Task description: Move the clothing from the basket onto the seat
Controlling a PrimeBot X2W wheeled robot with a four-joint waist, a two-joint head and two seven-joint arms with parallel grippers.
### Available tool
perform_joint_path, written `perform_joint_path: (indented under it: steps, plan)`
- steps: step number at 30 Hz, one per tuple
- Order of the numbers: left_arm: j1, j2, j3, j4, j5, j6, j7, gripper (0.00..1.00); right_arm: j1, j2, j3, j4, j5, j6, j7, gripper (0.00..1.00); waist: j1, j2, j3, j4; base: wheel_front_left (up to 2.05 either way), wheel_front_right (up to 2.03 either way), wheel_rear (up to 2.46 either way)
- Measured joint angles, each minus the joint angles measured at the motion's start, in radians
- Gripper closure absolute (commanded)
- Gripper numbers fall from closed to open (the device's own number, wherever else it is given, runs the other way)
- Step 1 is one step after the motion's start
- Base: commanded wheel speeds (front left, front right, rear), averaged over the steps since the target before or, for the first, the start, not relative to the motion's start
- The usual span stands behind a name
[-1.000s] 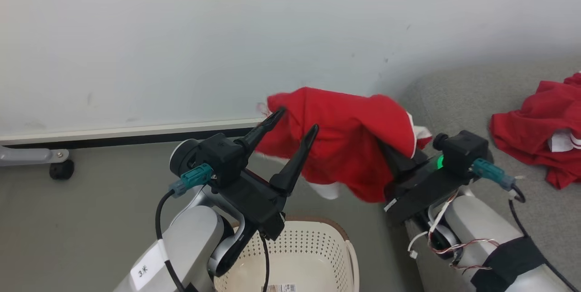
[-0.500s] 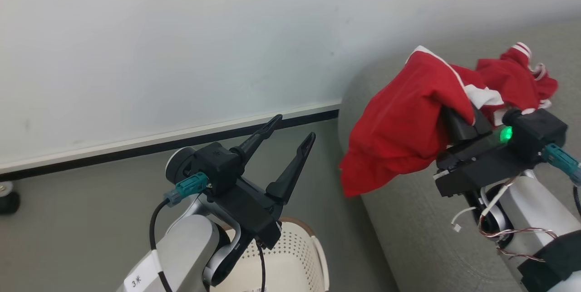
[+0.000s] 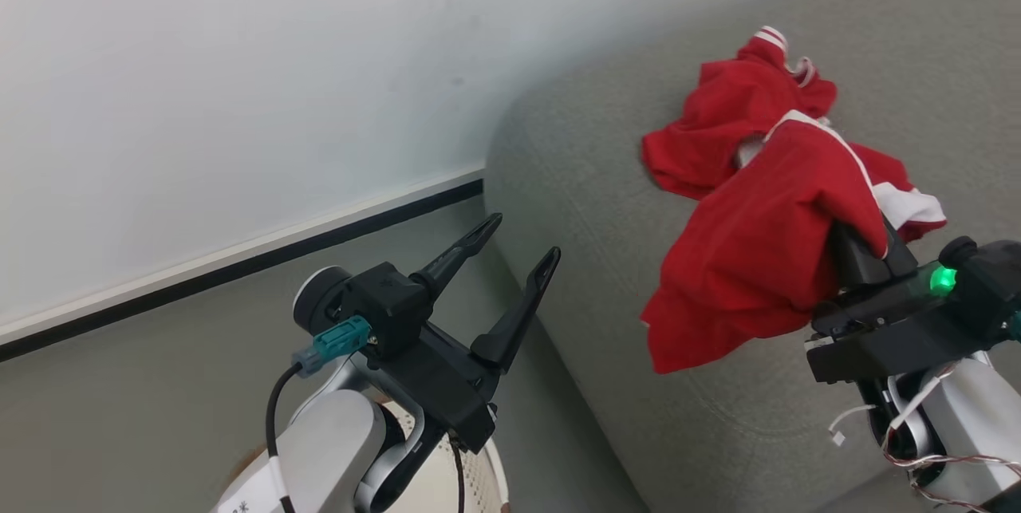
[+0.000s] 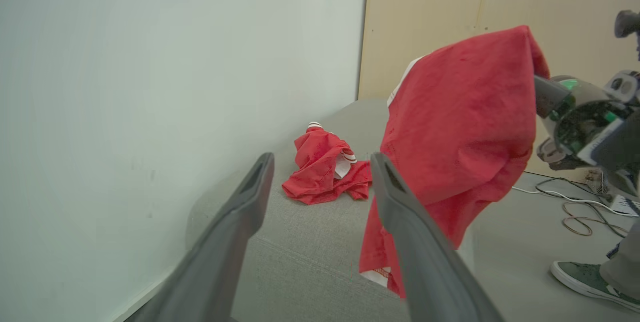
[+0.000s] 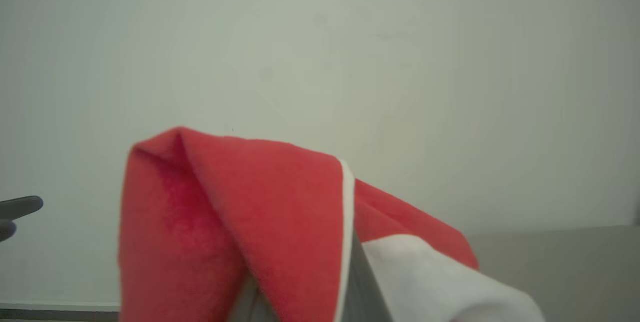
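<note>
Right gripper [image 3: 806, 186] is being held clenched on a red garment with white trim [image 3: 758, 258]. Its fingers are being hidden by the cloth, which is being carried raised over the grey seat [image 3: 606, 202]. A second red garment [image 3: 718, 114] is being borne, crumpled, on the seat cushion beyond it. Left gripper [image 3: 524, 234] is being held spread wide and empty beside the seat's rounded end. A sliver of the basket [image 3: 478, 477] is being overlapped by the left arm.
</note>
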Motion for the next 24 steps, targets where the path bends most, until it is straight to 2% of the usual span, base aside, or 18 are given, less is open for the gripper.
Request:
perform_joint_path:
  steps: [10,21,24]
  plan:
    - [-0.001,-0.013,-0.015,0.009,0.001,-0.001,0.006,0.00,0.062,-0.015,-0.078,-0.053,0.000,-0.010,0.000,1.00,0.0000,0.0000,0.035,-0.092,0.00,0.00,0.00]
    - [-0.007,-0.025,-0.027,0.026,0.002,-0.002,0.006,0.00,0.076,-0.017,-0.122,-0.089,-0.016,-0.008,0.000,1.00,0.0001,0.0000,0.056,-0.083,0.00,0.00,0.00]
    - [-0.007,-0.025,-0.029,0.023,0.003,-0.002,0.006,0.00,0.076,-0.020,-0.138,-0.088,-0.016,0.006,0.000,1.00,0.0000,0.0000,0.063,-0.076,0.00,0.00,0.00]
